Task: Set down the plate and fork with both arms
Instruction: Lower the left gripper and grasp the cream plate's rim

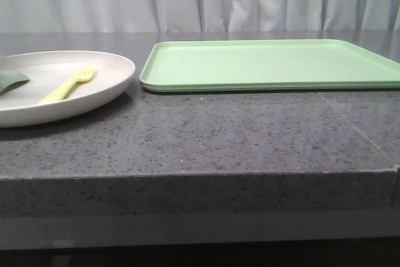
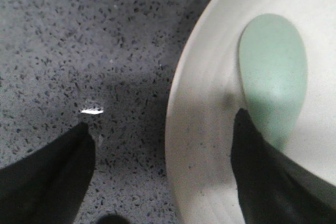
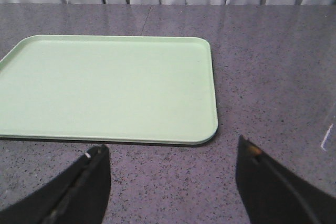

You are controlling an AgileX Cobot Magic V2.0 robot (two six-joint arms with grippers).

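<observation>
The cream-white plate (image 1: 94, 89) sits at the left of the dark stone table. The pale yellow fork (image 1: 67, 84) lies in it, beside a small teal-green piece (image 1: 12, 80). My left gripper (image 2: 164, 127) is open and hangs over the plate's rim (image 2: 197, 129), one finger over the table, the other over the plate near the teal-green piece (image 2: 273, 72). My right gripper (image 3: 170, 153) is open and empty over bare table, just short of the tray's near edge. Neither gripper shows in the front view.
A flat light green tray (image 1: 269, 64) lies on the table at centre and right; it also shows in the right wrist view (image 3: 105, 87). The table's front edge (image 1: 200, 176) runs across the front view. Pale curtains hang behind.
</observation>
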